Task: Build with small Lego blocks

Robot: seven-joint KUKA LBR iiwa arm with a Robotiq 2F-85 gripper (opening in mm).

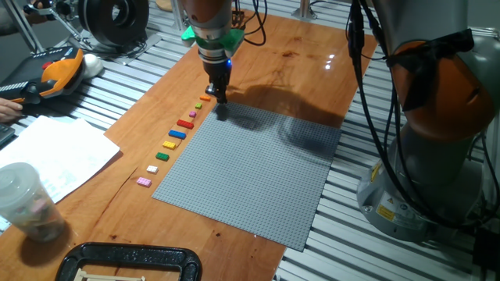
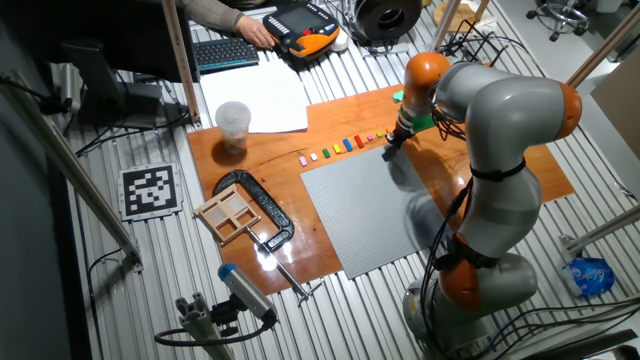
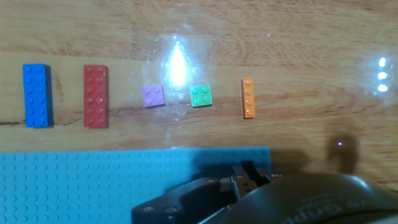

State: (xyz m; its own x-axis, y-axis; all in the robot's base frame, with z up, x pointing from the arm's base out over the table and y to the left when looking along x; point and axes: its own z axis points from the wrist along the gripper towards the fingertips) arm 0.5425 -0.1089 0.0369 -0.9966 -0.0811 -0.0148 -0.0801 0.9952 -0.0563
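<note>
My gripper [image 1: 219, 98] hangs low over the far left corner of the grey baseplate [image 1: 258, 172]. In the hand view the gripper [image 3: 244, 177] has its jaws almost together, with a small dark brick [image 3: 248, 168] pinched between the tips at the plate's corner. A row of small Lego blocks lies on the wood along the plate's left edge: pink [image 1: 144, 181], white [image 1: 152, 168], green [image 1: 162, 157], yellow [image 1: 169, 144], blue [image 1: 176, 134], red [image 1: 185, 123]. The hand view shows blue [image 3: 37, 95], red [image 3: 96, 96], purple [image 3: 153, 96], green [image 3: 201, 96] and orange [image 3: 248, 98].
A sheet of paper [image 1: 55, 156] and a plastic cup [image 1: 27, 203] lie left of the board. A black clamp [image 1: 129, 261] lies flat near the board's near edge. An orange-and-black handset [image 1: 58, 74] sits at the far left. The robot base [image 1: 437, 117] stands to the right.
</note>
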